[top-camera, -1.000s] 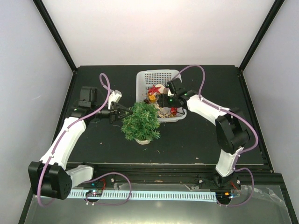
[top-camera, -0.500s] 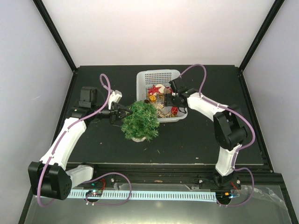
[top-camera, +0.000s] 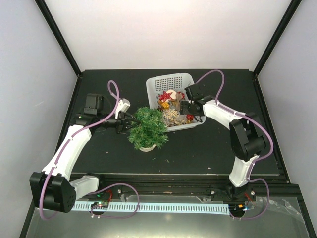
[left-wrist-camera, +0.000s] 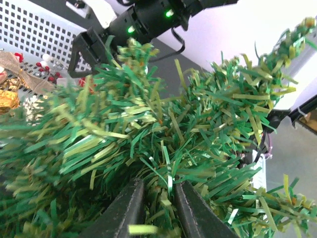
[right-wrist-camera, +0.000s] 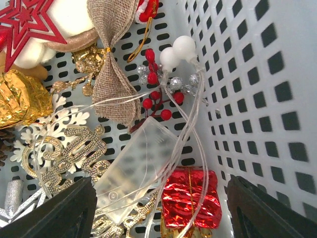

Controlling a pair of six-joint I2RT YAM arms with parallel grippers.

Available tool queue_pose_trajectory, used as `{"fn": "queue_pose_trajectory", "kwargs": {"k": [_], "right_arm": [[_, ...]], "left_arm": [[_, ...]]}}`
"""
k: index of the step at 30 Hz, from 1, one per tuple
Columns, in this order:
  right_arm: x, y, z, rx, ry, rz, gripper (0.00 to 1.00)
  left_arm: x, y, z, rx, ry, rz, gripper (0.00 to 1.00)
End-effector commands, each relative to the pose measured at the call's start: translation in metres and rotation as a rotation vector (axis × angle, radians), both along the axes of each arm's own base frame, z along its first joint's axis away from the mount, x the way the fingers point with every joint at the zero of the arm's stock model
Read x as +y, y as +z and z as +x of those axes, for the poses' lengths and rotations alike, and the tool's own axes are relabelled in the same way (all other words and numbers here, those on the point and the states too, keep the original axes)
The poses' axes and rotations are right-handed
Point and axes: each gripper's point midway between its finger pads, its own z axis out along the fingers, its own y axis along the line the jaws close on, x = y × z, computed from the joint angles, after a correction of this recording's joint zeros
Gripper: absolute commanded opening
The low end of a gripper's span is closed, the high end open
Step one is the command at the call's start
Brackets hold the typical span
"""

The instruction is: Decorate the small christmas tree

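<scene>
The small christmas tree stands on its pale round base in front of the white mesh basket. My left gripper reaches into the tree's left side. In the left wrist view it is slightly open and opening, with green needle branches between its fingers. My right gripper is down inside the basket. In the right wrist view it is open and empty, its jaws standing either side of a clear plastic battery box and a red foil gift box.
The basket wall is close on the right gripper's right. The basket holds a red star, burlap bow, red berries, gold foil ornament, gold lettering and thin clear wire. Dark table.
The right gripper has moved right inside the basket, and the basket has shifted right and turned a little. The tree has shifted slightly left with the left gripper on it.
</scene>
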Motion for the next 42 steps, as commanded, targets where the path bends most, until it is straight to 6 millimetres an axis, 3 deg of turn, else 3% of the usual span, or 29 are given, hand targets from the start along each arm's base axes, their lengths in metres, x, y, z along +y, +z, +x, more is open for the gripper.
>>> {"fn": "queue_pose_trajectory", "kwargs": {"k": [1, 7, 14, 21, 27, 34, 37, 39, 42], "right_arm": [[-0.017, 0.017, -0.001, -0.046, -0.034, -0.033, 0.74], [-0.029, 0.023, -0.006, -0.054, -0.049, -0.058, 0.74], [-0.042, 0.015, -0.011, -0.037, -0.068, -0.077, 0.74], [-0.064, 0.010, -0.016, -0.025, -0.112, -0.097, 0.74], [-0.088, 0.010, -0.043, -0.019, -0.143, -0.116, 0.74], [-0.100, 0.015, -0.081, -0.014, -0.152, -0.101, 0.74], [-0.097, 0.014, -0.096, -0.006, -0.140, -0.050, 0.74], [-0.097, 0.018, -0.099, -0.020, -0.150, -0.033, 0.74], [-0.094, 0.041, -0.088, -0.114, -0.155, 0.009, 0.74]], "left_arm": [[0.003, 0.007, -0.003, -0.057, 0.001, 0.055, 0.22], [0.009, 0.004, -0.001, -0.082, 0.031, 0.102, 0.35], [0.016, 0.004, -0.006, -0.118, 0.054, 0.134, 0.40], [0.019, 0.002, -0.018, -0.146, 0.049, 0.161, 0.70], [0.028, 0.000, -0.021, -0.180, 0.091, 0.214, 0.98], [0.038, 0.001, -0.021, -0.197, 0.149, 0.250, 0.99], [0.045, 0.002, -0.017, -0.209, 0.192, 0.276, 0.99], [0.051, 0.000, -0.015, -0.201, 0.221, 0.291, 0.99], [0.058, -0.009, -0.011, -0.184, 0.260, 0.310, 0.99]]}}
